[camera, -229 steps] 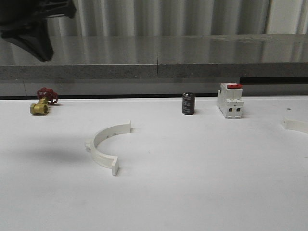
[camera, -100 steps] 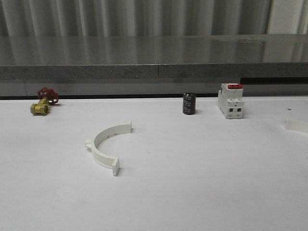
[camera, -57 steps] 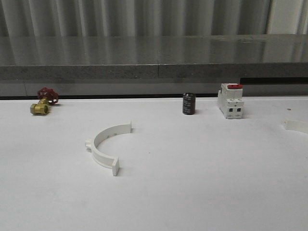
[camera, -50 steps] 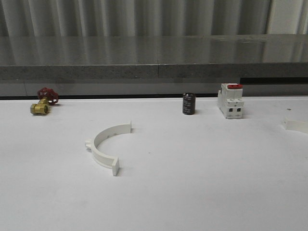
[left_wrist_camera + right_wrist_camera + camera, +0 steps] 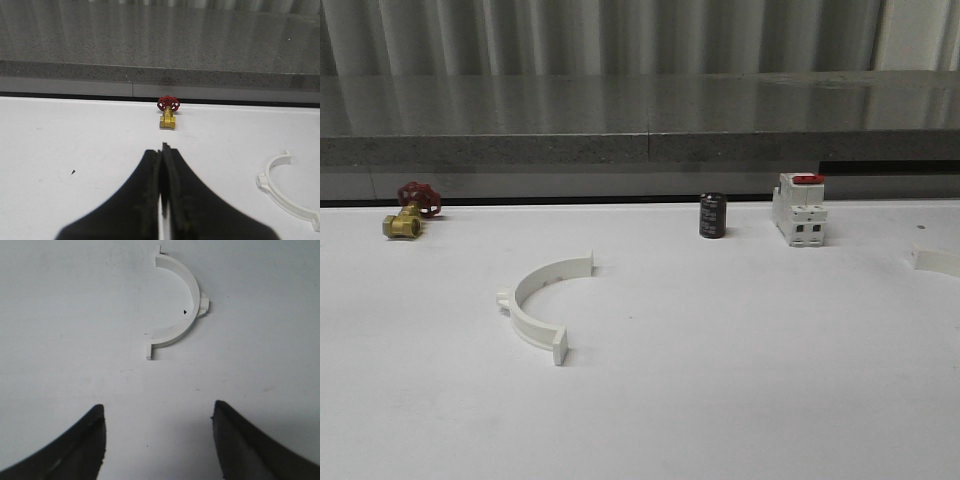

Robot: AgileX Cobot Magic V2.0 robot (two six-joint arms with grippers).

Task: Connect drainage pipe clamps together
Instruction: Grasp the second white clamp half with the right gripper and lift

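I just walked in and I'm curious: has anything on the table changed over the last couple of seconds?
A dark arm at the upper left of the front view went out of sight. Nothing was grasped or released. The clamp half, valve, capacitor and breaker stayed put.

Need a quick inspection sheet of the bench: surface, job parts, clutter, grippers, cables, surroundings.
Surface: white table, a few small dark specks.
Job's things: white plastic half-ring clamp lying flat, left of centre; second white half-ring clamp below the right gripper, apart from the first.
Clutter: brass valve with red handwheel, dark cylindrical capacitor, white breaker with red top, along the far edge.
Grippers: left gripper shut, empty; right gripper open, empty.
Cables: nothing seen.
Surroundings: grey stone ledge, corrugated wall behind.
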